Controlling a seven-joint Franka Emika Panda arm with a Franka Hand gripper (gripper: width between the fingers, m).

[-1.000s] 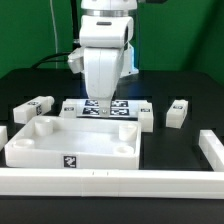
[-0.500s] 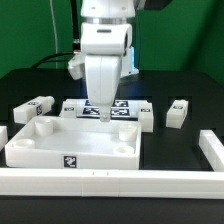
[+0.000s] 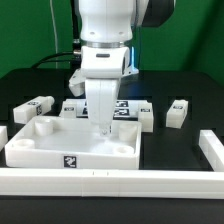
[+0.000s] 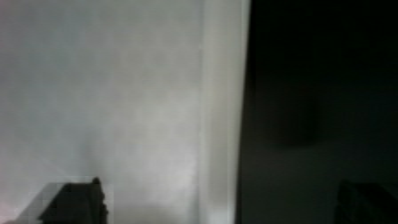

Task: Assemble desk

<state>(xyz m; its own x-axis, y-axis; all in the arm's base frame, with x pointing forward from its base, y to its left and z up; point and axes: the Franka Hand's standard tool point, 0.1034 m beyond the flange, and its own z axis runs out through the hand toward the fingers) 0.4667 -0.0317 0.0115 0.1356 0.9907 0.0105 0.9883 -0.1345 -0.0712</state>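
Note:
The desk's white rectangular top (image 3: pixel 60 146) lies near the front of the black table, with a tag on its front wall. My gripper (image 3: pixel 104 124) hangs low over the top's far rim, fingers pointing down. The wrist view is blurred: the white top (image 4: pixel 125 100) fills one side and the black table (image 4: pixel 320 100) the other. There my gripper (image 4: pixel 222 205) is open, its dark fingertips (image 4: pixel 71 200) wide apart either side of the top's edge, holding nothing. Several short white legs lie loose, among them one (image 3: pixel 34 108) at the exterior view's left and one (image 3: pixel 178 113) at its right.
The marker board (image 3: pixel 122 107) lies behind the desk top, partly hidden by my arm. Two more legs (image 3: pixel 72 108) (image 3: pixel 146 117) flank it. A long white rail (image 3: pixel 110 181) edges the table's front and turns up along the exterior view's right (image 3: pixel 212 150).
My arm has come down and forward from above the marker board to the desk top's far rim. The jaws have stayed open. No part has moved.

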